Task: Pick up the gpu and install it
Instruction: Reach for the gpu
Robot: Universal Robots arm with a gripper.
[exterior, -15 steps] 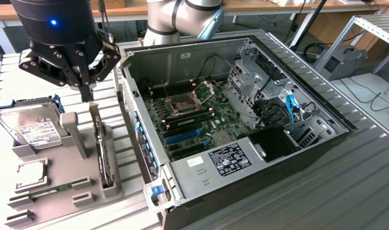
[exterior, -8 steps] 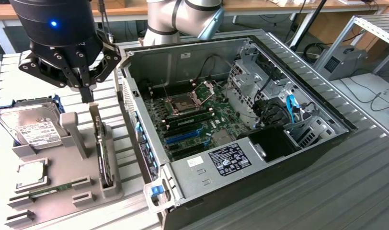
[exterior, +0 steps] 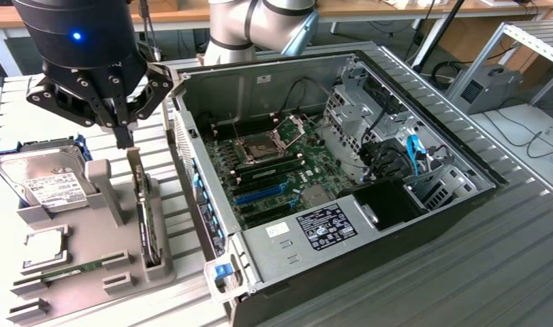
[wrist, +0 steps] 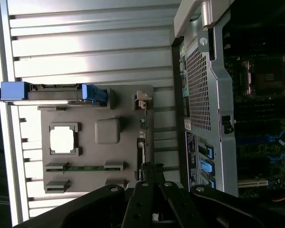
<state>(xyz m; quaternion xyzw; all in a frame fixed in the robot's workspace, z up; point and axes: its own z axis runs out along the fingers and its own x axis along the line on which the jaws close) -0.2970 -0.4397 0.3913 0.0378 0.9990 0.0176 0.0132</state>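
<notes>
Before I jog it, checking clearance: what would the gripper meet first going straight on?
Probably the gpu, standing on edge in the gray holder just under the shut gripper; depth is unclear.

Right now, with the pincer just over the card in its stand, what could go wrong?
The pincer is shut, its tips right by one end of the gpu; pushed lower like this, it may strike the card's edge instead of gripping it.
The gpu stands on edge in a narrow slot of the gray holder; a tilted pull might jam it.
The computer case rises close beside the holder, so a carried card could knock its wall.
</notes>
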